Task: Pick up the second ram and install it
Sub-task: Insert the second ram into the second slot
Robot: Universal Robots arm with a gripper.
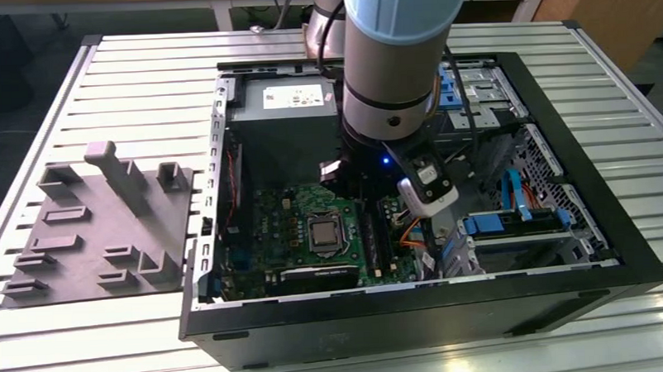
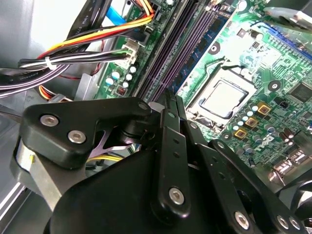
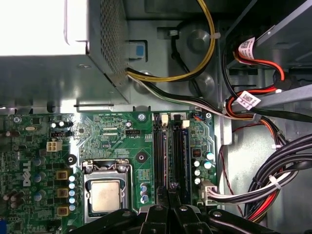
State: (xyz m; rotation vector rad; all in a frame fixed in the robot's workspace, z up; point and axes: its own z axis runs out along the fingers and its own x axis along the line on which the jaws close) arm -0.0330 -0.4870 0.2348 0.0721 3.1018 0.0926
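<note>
The gripper (image 2: pixel 170 105) is hanging over the motherboard (image 2: pixel 253 73), jaws pinched narrow on the second ram (image 2: pixel 170 100), whose long axis is running along the slots (image 3: pixel 171 151) directly ahead.

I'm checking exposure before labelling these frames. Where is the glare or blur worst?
In the first wrist view, the metal power supply box is blown out to white at its corner; the motherboard stays evenly lit. In the second wrist view, the gripper looms soft and dark up close. In the exterior view, the computer case interior sits in shadow.
</note>
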